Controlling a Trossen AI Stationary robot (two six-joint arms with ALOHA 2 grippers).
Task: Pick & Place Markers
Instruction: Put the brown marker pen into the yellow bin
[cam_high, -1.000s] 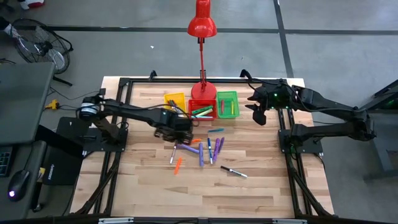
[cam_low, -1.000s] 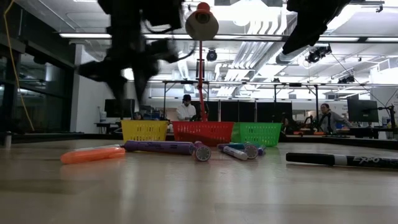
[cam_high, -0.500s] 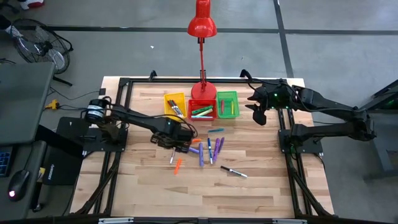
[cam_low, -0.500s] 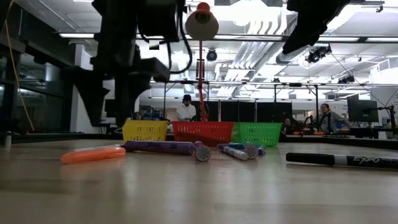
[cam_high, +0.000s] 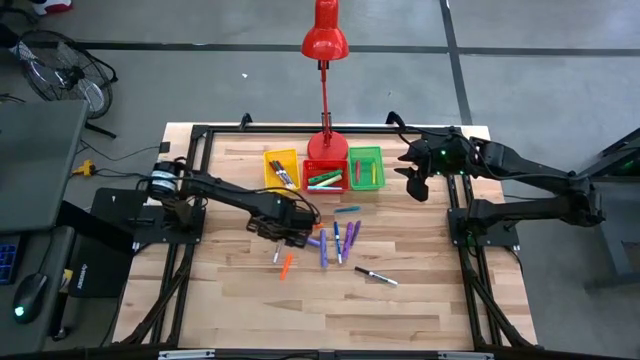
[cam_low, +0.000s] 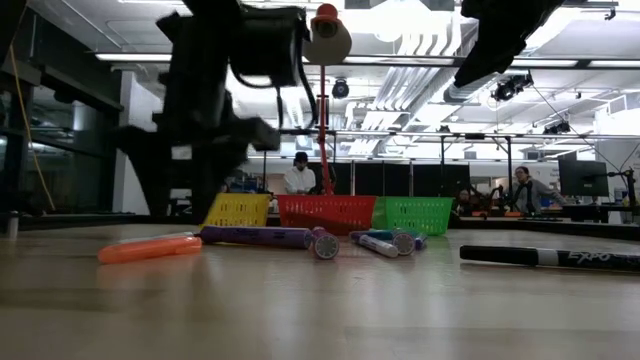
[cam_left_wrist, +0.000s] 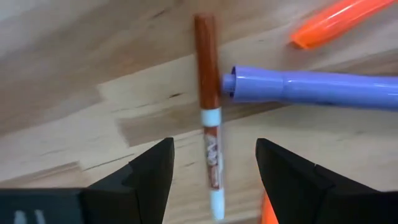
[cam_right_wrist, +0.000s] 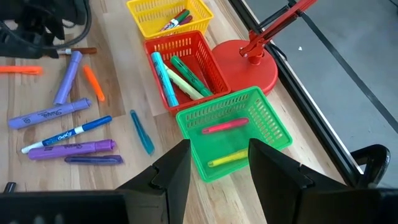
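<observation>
Two claws are mine. My left claw (cam_left_wrist: 211, 163) hangs low over the middle of the wooden counter (cam_high: 420, 300), fingers (cam_left_wrist: 152, 171) apart on either side of a slim brown-capped white marker (cam_left_wrist: 209, 143) lying flat, its cap touching the end of a thick purple marker (cam_left_wrist: 311, 89). Several more markers (cam_high: 335, 238) lie scattered just beside it. My right claw (cam_high: 414, 178) waits near the far right corner, fingers spread and empty, beside the green mesh bin (cam_right_wrist: 236, 129).

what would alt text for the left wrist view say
The left gripper, open, hovers over a brown-capped white marker on the wooden table. A purple marker lies beside its cap, with an orange marker beyond.
</observation>
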